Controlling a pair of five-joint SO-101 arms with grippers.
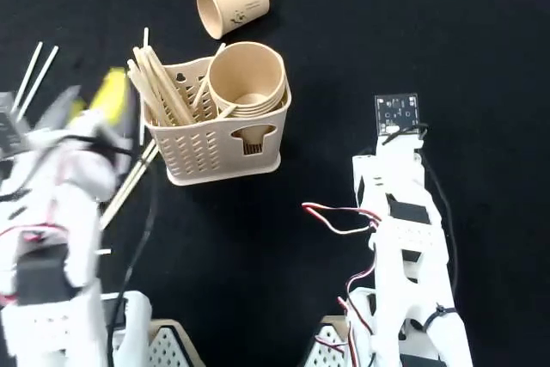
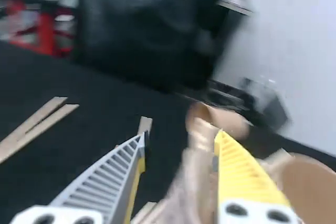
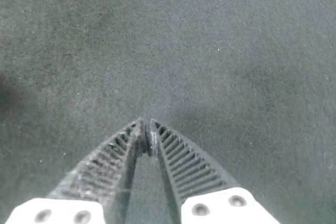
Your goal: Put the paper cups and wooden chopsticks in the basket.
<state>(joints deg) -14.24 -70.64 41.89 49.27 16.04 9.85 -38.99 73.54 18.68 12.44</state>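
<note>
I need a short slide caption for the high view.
Basket holding stacked paper cups and chopsticks; one cup lies on its side beyond it.

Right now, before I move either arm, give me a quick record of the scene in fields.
basket: upright, holds stacked paper cups and a bundle of chopsticks
loose cup: on its side, beyond the basket
loose chopsticks: on the table, left of the basket
left tool: open, near the basket
right tool: shut, over bare table

Left fingers (image 2: pixel 113 174) apart, right fingers (image 3: pixel 181 161) together
</note>
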